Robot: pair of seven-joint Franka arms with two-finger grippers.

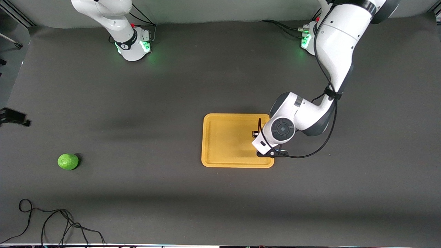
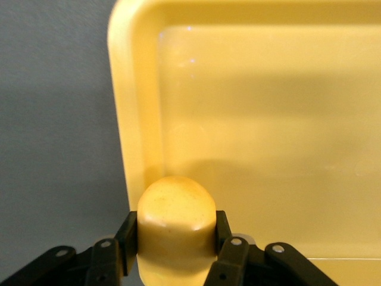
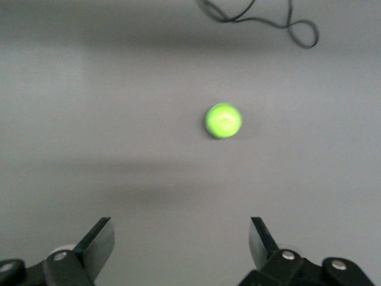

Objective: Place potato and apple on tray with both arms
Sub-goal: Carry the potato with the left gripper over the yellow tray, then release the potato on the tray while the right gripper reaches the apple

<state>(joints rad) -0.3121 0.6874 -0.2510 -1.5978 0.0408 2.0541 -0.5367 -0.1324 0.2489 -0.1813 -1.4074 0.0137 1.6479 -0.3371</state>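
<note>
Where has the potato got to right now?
The potato sits clamped in the left gripper, over the tray beside its rim, at the tray's edge toward the left arm's end of the table.

A dark grey tabletop (image 1: 179,86) fills the scene — a loose black cable (image 1: 58,224) lies at its near edge.
</note>
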